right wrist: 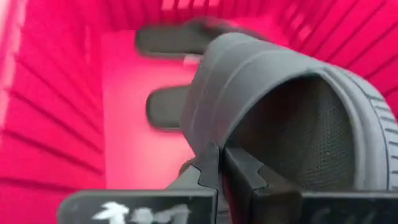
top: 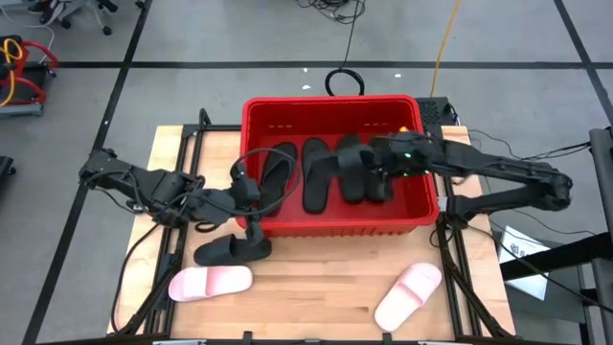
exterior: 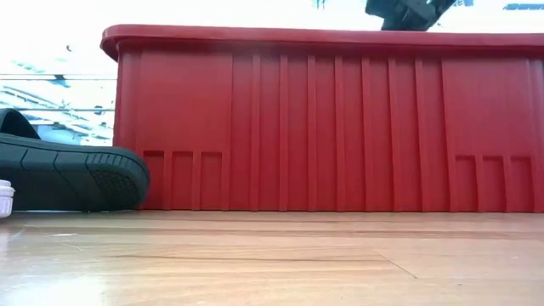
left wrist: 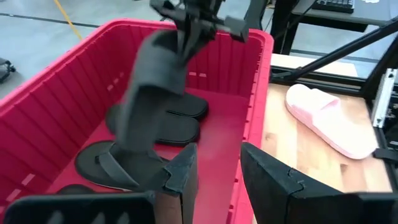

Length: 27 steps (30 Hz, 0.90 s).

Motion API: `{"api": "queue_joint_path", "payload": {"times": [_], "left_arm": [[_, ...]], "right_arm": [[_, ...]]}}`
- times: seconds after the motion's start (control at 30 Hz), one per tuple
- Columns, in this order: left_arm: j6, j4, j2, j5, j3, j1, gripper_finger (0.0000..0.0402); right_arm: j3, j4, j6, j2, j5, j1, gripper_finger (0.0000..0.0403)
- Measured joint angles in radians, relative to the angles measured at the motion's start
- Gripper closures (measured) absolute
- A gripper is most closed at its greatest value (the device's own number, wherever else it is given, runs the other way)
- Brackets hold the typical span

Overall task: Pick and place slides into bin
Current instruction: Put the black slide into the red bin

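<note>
The red bin (top: pixel 287 222) stands mid-table with several black slides (top: pixel 316 174) lying flat on its floor. My right gripper (right wrist: pixel 222 167) hovers over the bin's right half, shut on a black wide-strap slide (left wrist: pixel 152 81) that hangs above the floor. My left gripper (left wrist: pixel 217 177) is open at the bin's near left corner (top: pixel 255 225), with nothing between its fingers. Another black slide (top: pixel 228 251) lies on the table with one end against the bin's near wall (exterior: pixel 340 127). Two pale pink slides (top: pixel 211 281) (top: pixel 407 295) lie near the front edge. My right gripper pinches the black slide by the edge of its wide strap (right wrist: pixel 214 140) between its two fingers. The fingers slant down from the table's right side. The slide hangs tilted below the fingers, lifted clear of the bin's floor and of the slides on it.
The bin's thick rim (left wrist: pixel 249 43) and near wall stand just beyond my left fingers. Dark frame bars (top: pixel 450 240) run along the table's right and left sides. Bare wood lies between the two pink slides at the front.
</note>
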<state>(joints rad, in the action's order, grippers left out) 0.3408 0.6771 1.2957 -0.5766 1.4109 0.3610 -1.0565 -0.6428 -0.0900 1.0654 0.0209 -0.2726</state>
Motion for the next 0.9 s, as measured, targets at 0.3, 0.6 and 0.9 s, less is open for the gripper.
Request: {"api": "queue_joint_path", "payload": {"times": [0.3, 0.6, 0.9], "left_arm": [[-0.219, 0.014, 0.000, 0.030, 0.000, -0.043, 0.0282], [-0.327, 0.050, 0.000, 0.037, 0.000, -0.133, 0.0282], [-0.364, 0.054, 0.000, 0.037, 0.000, -0.276, 0.0282]], "right_arm": [[-0.056, -0.047, -0.027, 0.076, 0.223, -0.062, 0.0403], [-0.166, -0.257, -0.042, 0.034, 0.244, -0.062, 0.0403], [-0.198, -0.402, -0.160, 0.033, 0.246, -0.062, 0.0403]]}}
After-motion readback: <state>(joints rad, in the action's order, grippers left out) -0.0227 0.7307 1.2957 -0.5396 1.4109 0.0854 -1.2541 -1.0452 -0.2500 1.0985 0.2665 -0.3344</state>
